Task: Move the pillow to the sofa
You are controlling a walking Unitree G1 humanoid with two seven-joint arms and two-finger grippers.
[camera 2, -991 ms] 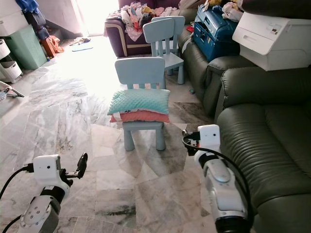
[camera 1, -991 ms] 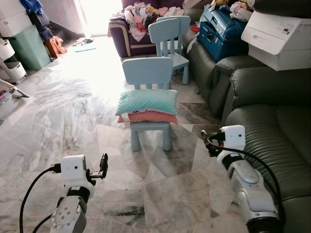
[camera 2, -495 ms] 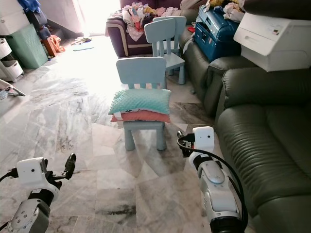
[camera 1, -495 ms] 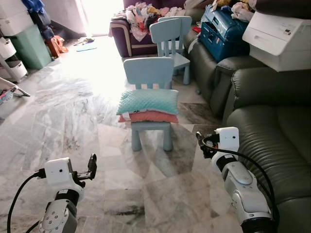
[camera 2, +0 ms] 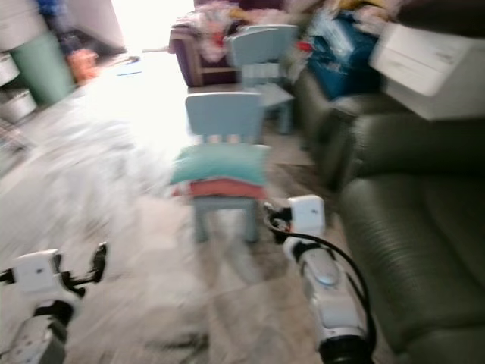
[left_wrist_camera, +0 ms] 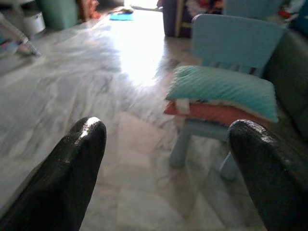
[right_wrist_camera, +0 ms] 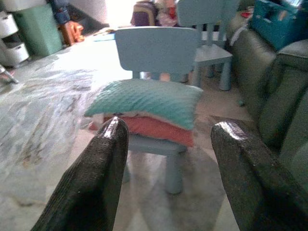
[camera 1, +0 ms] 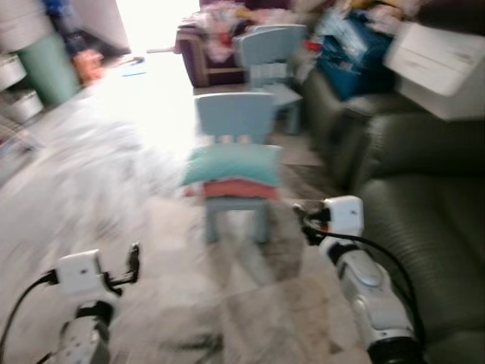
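A teal pillow (camera 1: 233,163) lies on top of a coral pillow (camera 1: 235,187) on the seat of a small light-blue chair (camera 1: 234,117) ahead of me. The dark green leather sofa (camera 1: 424,220) runs along my right. My left gripper (camera 1: 133,259) is raised low on the left, open and empty, well short of the chair. My right gripper (camera 1: 305,221) is open in the air short of the chair, holding nothing. In the right wrist view the teal pillow (right_wrist_camera: 147,100) sits between the fingers (right_wrist_camera: 103,163), still at a distance. The head views are blurred.
A second light-blue chair (camera 1: 267,53) stands behind the first. A white printer (camera 1: 443,68) and a blue case (camera 1: 350,57) rest on the sofa's far part. A green bin (camera 1: 42,64) stands far left. Marble floor (camera 1: 91,174) stretches open to the left.
The picture has blurred. Both grippers have shifted slightly left in view; both stay open.
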